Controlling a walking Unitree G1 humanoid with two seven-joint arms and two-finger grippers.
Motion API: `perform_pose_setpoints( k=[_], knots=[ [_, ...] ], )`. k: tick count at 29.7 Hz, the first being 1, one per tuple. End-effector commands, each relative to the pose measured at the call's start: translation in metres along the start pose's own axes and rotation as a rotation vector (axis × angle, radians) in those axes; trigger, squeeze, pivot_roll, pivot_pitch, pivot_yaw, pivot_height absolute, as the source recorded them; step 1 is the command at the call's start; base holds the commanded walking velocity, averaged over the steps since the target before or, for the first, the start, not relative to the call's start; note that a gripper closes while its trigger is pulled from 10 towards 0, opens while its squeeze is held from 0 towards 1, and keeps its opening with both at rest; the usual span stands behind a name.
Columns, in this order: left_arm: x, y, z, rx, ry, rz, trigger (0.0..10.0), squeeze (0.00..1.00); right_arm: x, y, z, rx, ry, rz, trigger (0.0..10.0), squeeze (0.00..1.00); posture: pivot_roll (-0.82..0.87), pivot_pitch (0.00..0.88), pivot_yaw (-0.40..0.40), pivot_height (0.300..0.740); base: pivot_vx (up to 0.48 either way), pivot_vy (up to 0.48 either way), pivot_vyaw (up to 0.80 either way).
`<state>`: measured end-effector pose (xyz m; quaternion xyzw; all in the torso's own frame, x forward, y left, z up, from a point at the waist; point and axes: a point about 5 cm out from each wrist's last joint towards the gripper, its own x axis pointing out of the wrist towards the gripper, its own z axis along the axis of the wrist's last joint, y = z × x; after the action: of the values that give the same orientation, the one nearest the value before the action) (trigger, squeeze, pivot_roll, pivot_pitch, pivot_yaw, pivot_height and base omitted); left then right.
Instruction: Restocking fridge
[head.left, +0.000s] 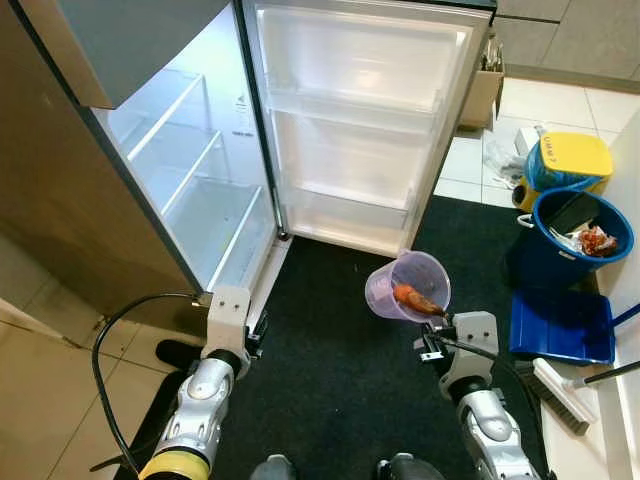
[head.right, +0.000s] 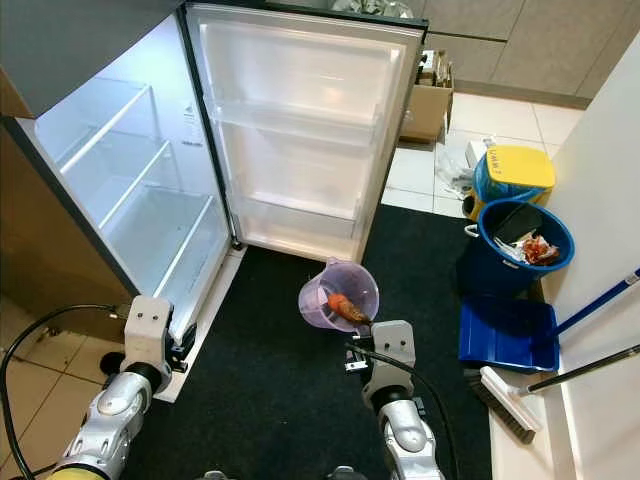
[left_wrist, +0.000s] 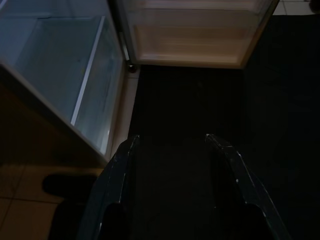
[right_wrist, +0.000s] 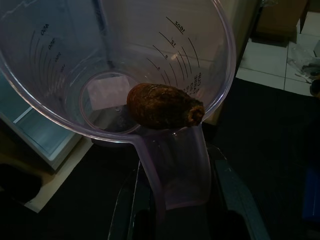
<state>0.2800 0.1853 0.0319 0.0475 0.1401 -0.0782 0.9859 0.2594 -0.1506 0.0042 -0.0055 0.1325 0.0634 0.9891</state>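
The fridge (head.left: 190, 180) stands open on my left with bare glass shelves; its door (head.left: 360, 130) is swung wide, the door racks bare. My right gripper (right_wrist: 175, 172) is shut on the handle of a clear purple measuring jug (head.left: 408, 283), held above the black mat in front of the door. The jug is tipped toward me, and an orange-brown root vegetable (right_wrist: 164, 106) lies inside at its rim. Low beside the fridge's bottom corner, my left gripper (left_wrist: 170, 142) is open, with nothing between its fingers.
A black mat (head.left: 340, 380) covers the floor before the fridge. At the right stand a blue bucket with rubbish (head.left: 580, 235), a yellow-lidded bin (head.left: 565, 160), a blue dustpan (head.left: 560, 325) and a brush (head.left: 560, 395). A cardboard box (head.left: 482, 92) sits behind the door.
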Motion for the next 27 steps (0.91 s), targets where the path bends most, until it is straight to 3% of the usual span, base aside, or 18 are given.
perform_pose_setpoints(
  k=[1,11,27],
  knots=[
    [-0.0034,-0.0011,-0.0073,0.002,0.017,-0.015,10.0,0.00,-0.0010,-0.0003,0.0006,0.002,-0.007,-0.003,10.0,0.00,-0.05,0.132,0.010,0.740,0.000,0.000,0.00],
    [-0.0033,-0.0022,-0.0066,0.019,0.010,-0.022,10.0,0.00,-0.0012,-0.0012,0.0004,0.000,-0.006,-0.004,10.0,0.00,-0.06,0.135,0.010,0.740,0.024,0.000,0.00],
    [-0.0031,-0.0033,-0.0063,0.022,0.002,-0.027,10.0,0.00,-0.0009,-0.0010,0.0003,0.002,-0.004,-0.004,10.0,0.00,-0.06,0.137,0.009,0.740,0.448,0.000,0.00]
  ],
)
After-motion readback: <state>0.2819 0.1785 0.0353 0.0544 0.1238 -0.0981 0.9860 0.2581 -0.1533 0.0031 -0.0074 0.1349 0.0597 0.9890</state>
